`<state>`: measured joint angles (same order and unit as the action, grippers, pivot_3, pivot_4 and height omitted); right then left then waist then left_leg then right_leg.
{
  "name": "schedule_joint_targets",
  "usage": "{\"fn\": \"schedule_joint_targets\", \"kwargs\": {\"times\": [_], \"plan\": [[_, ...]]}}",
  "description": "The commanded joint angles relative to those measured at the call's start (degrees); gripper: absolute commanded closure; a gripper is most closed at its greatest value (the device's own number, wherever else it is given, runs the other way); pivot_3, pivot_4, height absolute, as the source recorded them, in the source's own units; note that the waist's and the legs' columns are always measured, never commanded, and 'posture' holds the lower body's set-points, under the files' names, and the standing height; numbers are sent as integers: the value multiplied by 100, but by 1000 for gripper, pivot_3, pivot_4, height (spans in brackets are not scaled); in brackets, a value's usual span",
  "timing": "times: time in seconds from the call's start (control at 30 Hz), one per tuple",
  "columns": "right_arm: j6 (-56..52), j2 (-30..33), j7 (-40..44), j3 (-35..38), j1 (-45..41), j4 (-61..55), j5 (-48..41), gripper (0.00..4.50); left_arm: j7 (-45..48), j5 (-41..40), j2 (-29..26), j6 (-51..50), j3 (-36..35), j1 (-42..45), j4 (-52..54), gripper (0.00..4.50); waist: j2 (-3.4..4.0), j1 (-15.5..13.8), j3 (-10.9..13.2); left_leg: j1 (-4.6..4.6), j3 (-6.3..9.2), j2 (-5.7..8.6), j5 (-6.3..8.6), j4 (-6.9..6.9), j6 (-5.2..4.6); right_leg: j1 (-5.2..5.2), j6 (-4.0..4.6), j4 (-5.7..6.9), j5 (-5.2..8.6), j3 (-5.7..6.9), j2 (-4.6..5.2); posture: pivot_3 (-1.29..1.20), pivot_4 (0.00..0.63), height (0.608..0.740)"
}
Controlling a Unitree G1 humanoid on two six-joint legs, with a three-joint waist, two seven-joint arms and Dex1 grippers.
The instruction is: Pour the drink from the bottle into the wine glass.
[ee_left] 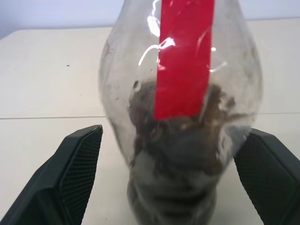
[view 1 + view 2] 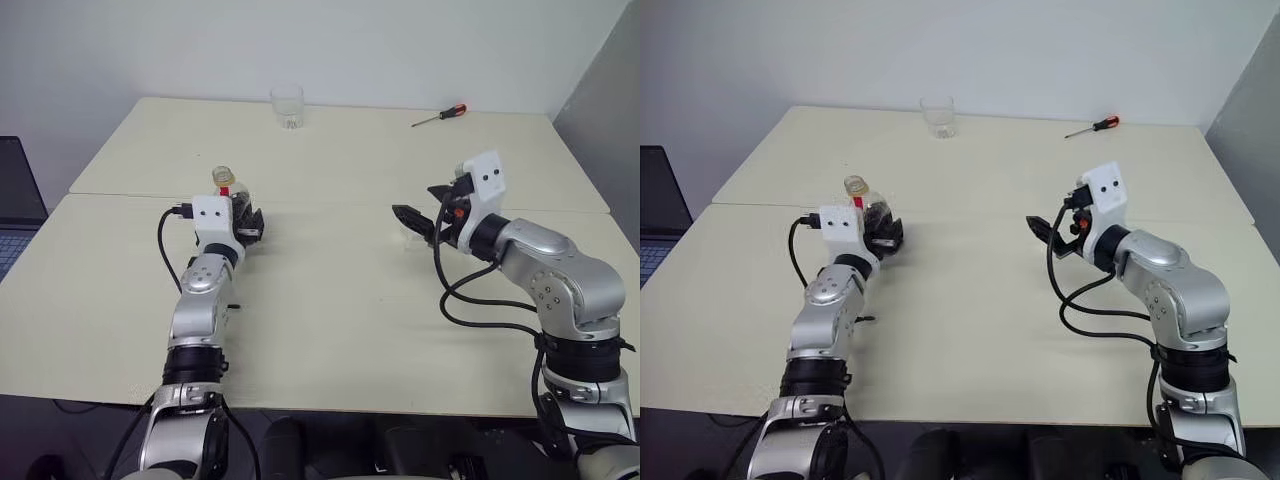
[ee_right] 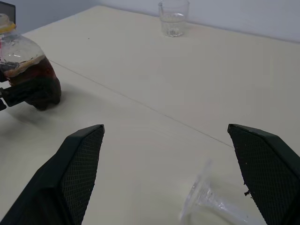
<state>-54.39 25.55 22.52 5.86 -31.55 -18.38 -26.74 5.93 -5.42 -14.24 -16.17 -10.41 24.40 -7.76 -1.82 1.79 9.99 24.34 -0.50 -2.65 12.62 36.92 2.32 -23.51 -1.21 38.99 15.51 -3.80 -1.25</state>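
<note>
Leftmost on the pale table (image 2: 330, 300), a dark laptop (image 2: 18, 200) pokes in past the left edge. Next comes the left gripper (image 2: 247, 222), reaching level over the near half of the table, not far from the seam between the two tabletops. Its two black fingers (image 1: 77, 164) stand wide apart on either side of the bottle (image 2: 228, 185), with a visible gap between each pad and the plastic, so nothing is clamped. The bottle stands upright on the table between them, a yellowish ring around its open neck, a red label strip down its front, and the drink (image 3: 35, 79) filling roughly the lower half as a dark brown mass. Toward the far edge, near its middle, sits a short clear tumbler (image 2: 287, 106). Right of centre, the right gripper (image 2: 420, 205) hangs well above the table with its jaws spread wide and empty. Beneath its fingers, the wine glass (image 3: 208, 204) lies on its side on the table, its round foot and stem clear against the pale top. Close to the far right corner lies a screwdriver (image 2: 440, 115) with a red handle.
</note>
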Motion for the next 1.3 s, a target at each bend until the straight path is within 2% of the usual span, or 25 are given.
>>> {"fn": "schedule_joint_targets", "kwargs": {"times": [0.03,0.37,0.53,0.7,0.83,0.93,1.03,1.2,1.3], "plan": [[-88,48,7,338,209,-212,-216,0,40,2,-47,-237,82,-304,768,52,0,-3,0,0,0,0,0,0,0,0,0,0,0,-1,1,0,150,740],[-310,-40,-156,660,646,-286,-518,0,-37,55,134,-660,372,-1171,2042,52,0,9,0,-21,-7,5,-2,4,-3,12,-14,3,8,-10,2,0,150,740],[-412,-87,-152,835,1036,-407,-697,0,88,123,-65,-724,365,-1906,2729,52,0,12,0,-24,-8,2,-2,0,-3,13,-16,0,10,-22,-5,0,150,740],[-631,-497,-410,1348,1372,-552,-1242,0,985,-305,-327,-340,564,-2170,2773,52,0,9,0,-26,-6,1,-2,0,-3,15,-20,3,14,-19,-8,0,150,740],[-707,-1318,-1243,1809,1413,-468,-1562,0,2273,-715,-585,-447,1238,-1798,2417,52,-1,10,0,-39,-16,3,-5,4,-9,24,-20,2,13,-19,-6,0,150,740],[-736,-1761,-1832,2046,1264,-296,-1619,0,2888,-608,-943,-386,1611,-1493,2135,52,0,18,0,-40,-18,5,-7,3,-11,23,-19,2,11,-18,-12,0,150,740],[-682,-2164,-2424,2330,1077,-102,-1744,0,3260,-768,-1225,-639,1624,-1176,2000,52,1,52,0,-41,-22,1,-7,-2,-11,17,-18,2,12,-21,-18,0,150,740],[-730,-2736,-3161,2803,646,56,-2447,0,4047,-1146,-1690,-1140,1709,-835,1975,52,5,124,2,-35,-19,-7,-7,-13,-11,9,-15,1,15,-20,-27,0,150,740],[-517,-3008,-3737,3099,250,439,-2842,0,4251,-1264,-1776,-1447,1747,-588,1907,52,6,141,2,-36,-18,-7,-7,-16,-12,9,-14,1,15,-20,-27,0,150,740]]}}
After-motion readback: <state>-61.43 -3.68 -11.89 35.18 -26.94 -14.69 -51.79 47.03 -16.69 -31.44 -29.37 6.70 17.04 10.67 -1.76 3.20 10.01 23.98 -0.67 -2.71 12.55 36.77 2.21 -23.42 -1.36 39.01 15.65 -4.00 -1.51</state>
